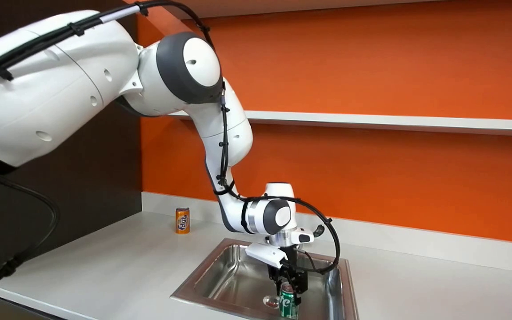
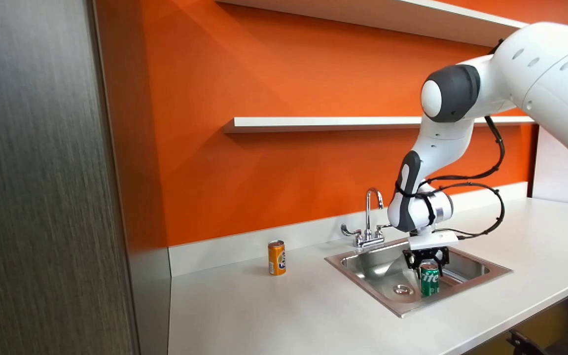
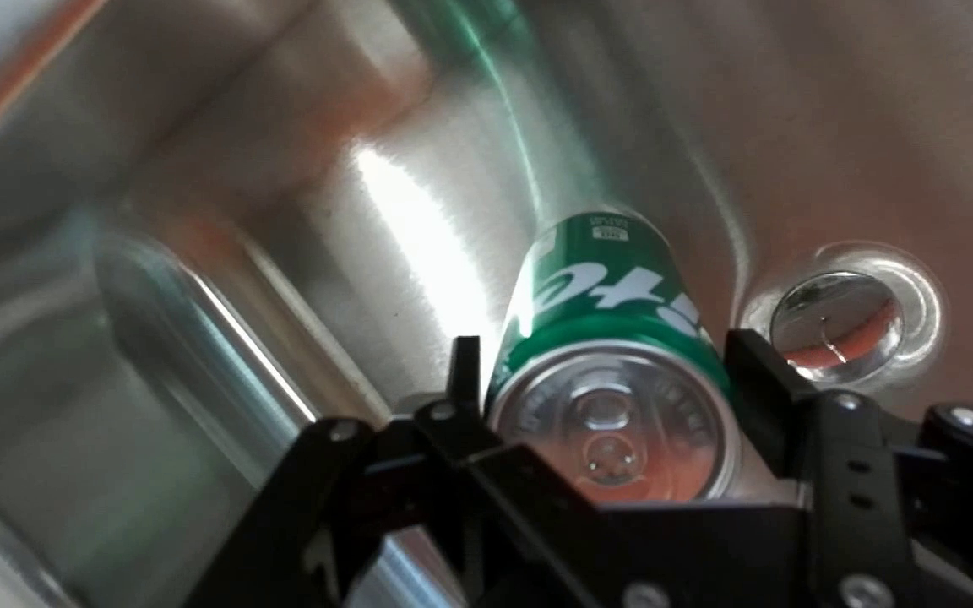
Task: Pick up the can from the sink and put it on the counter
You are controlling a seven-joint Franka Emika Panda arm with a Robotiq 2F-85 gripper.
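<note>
The green can with a silvery top stands upright on the sink floor, showing in both exterior views (image 1: 288, 307) (image 2: 430, 286) and the wrist view (image 3: 613, 287). The steel sink (image 2: 363, 285) is set into the pale counter (image 2: 264, 315), which also shows in an exterior view (image 1: 105, 262). My gripper (image 2: 430, 272) is down in the sink, pointing downward over the can. In the wrist view the gripper (image 3: 603, 346) has one finger on each side of the can near its top, with narrow gaps. The can's lower part is not hidden by the sink rim.
A small orange can (image 2: 277, 258) stands on the counter near the back wall, left of the sink. The chrome faucet (image 2: 369, 217) rises behind the sink. The drain (image 3: 841, 325) is beside the green can. A white shelf (image 2: 323, 122) runs along the orange wall.
</note>
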